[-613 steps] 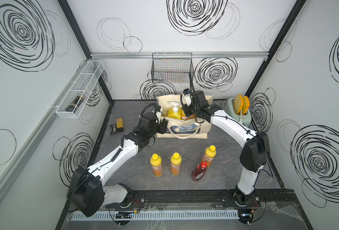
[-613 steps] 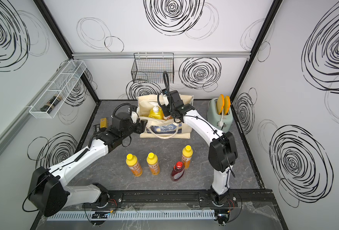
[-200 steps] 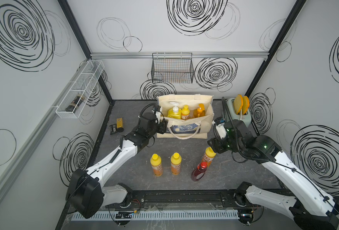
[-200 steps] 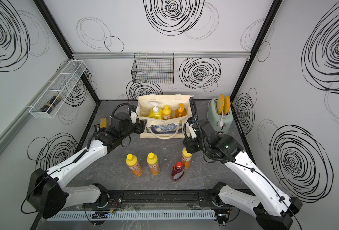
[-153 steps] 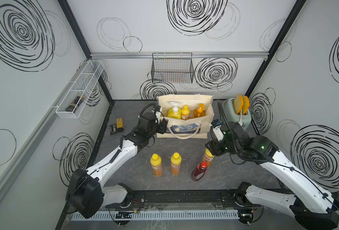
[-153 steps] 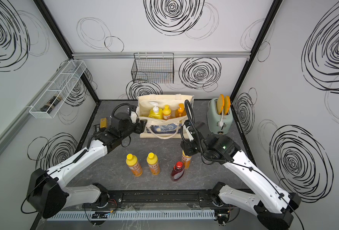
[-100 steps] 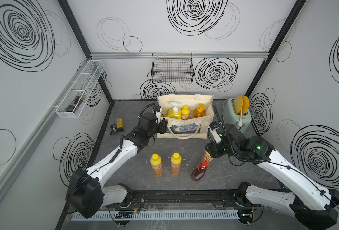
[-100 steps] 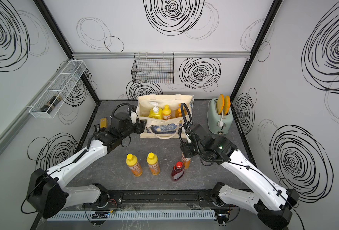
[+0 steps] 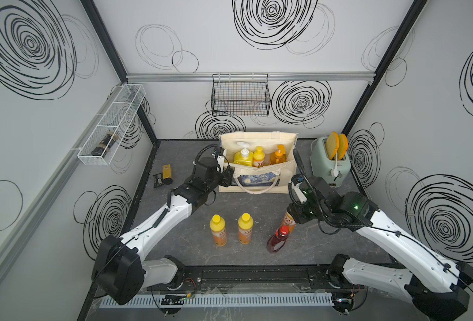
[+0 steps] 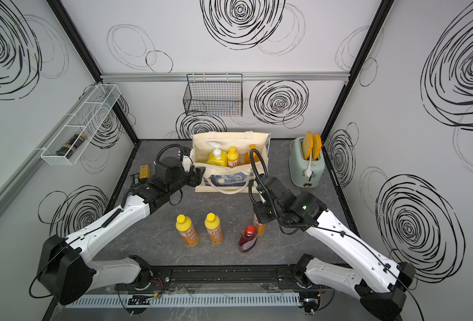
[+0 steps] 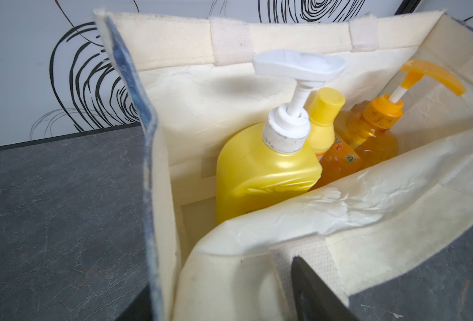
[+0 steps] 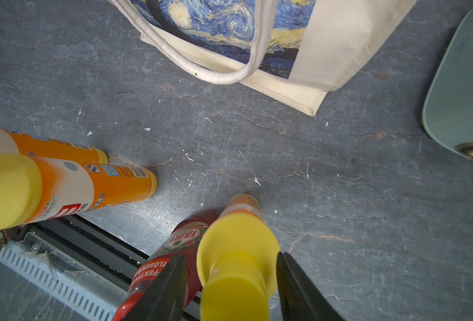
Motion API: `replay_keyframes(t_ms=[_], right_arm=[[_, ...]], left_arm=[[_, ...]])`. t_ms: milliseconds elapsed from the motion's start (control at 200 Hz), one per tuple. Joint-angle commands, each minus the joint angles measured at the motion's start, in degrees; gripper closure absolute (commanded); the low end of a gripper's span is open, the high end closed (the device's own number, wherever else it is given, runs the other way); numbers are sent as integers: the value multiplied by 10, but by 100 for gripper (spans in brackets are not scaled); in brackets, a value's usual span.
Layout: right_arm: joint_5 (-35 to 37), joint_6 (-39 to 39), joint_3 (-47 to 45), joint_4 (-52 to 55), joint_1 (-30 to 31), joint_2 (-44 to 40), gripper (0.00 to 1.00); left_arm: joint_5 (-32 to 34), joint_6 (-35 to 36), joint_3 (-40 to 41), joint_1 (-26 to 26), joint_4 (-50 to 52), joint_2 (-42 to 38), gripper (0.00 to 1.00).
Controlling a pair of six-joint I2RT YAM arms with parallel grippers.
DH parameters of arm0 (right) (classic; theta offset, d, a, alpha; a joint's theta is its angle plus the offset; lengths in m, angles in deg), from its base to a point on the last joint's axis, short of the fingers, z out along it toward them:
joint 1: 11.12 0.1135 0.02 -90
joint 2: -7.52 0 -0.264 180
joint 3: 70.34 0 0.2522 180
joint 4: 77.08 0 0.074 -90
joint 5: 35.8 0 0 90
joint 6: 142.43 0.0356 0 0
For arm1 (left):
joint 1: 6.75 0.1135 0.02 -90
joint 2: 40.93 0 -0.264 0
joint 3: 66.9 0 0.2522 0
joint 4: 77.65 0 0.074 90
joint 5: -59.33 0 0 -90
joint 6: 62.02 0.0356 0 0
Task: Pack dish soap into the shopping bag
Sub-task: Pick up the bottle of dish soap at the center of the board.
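The cream shopping bag [image 9: 257,182] [image 10: 227,182] stands open at the back of the table. Inside are three dish soap bottles: a yellow pump bottle [image 11: 260,166], an orange yellow-capped one [image 11: 327,111] and an amber pump bottle [image 11: 380,133]. My left gripper [image 9: 227,178] [image 11: 218,276] is shut on the bag's front left corner. Two orange bottles [image 9: 218,230] [image 9: 245,229] and a dark-red bottle [image 9: 278,240] stand in front. My right gripper [image 9: 295,215] [image 12: 229,255] is open, its fingers either side of the yellow cap of another orange bottle [image 12: 238,250], with small gaps.
A mint toaster [image 9: 331,164] stands to the right of the bag. Yellow-and-black packets [image 9: 164,175] lie at the left. A black wire basket [image 9: 240,96] hangs on the back wall and a white wire shelf [image 9: 110,125] on the left wall. The dark-red bottle nearly touches the right gripper's finger.
My right arm left the bag, swung forward and came down over the right-hand orange bottle, its jaws narrowing round the cap. The left arm has not moved.
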Motion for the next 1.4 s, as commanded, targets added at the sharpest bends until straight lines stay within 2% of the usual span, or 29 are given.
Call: replay_keyframes(t_ms=[0,245,695,1151,1396], right_arm=[[11,14,-11,6,10,-7,44],[34,20,-14,11,15,-3,48],[67,13,3,0,22,0,70],[130,-26,121,17,22,29,90],[116,-46,190,12,22,57,93]], left_arm=[[-8,8,-4,-4,-7,-7,34],[-8,8,-4,-4,-7,-6,34],[-9,9,-4,-5,-7,-6,34],[-8,9,-3,-5,-7,-11,34],[-10,9,-1,-6,-10,-12,34]])
